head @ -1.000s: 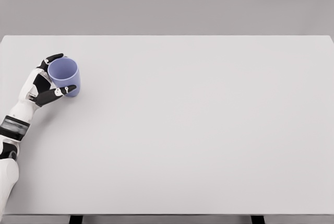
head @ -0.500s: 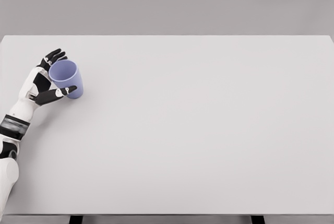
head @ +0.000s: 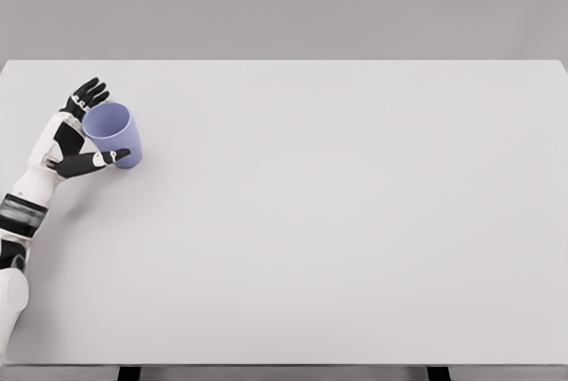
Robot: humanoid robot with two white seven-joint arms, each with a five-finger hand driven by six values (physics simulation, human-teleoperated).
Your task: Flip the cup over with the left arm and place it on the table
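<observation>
Head view: we see the left arm coming in from the lower left edge and reaching up along the left side of the desk (head: 355, 221). Left hand (head: 73, 137) sits at the far-left part of the desk, fingers spread apart and gripping nothing. The fingers (head: 89, 92) point up and away just behind the cup's rim; the thumb (head: 93, 161) stretches right along the cup's near side, its tip at the cup wall. We can't tell whether the thumb actually touches the wall or just overlaps it from this angle.

Cup (head: 114, 133) is lavender-blue and stands upright on the desk, mouth up, with the opening facing us so we look into the inside. It's on the far-left area of the desk, just right of the palm, sitting between fingers and thumb but not clamped. A soft shadow lies under its base on the right.

Desk surface is plain light grey, with a grey wall behind its far edge. Two dark leg stubs show at the bottom edge of the frame.

Only this one view is available.
</observation>
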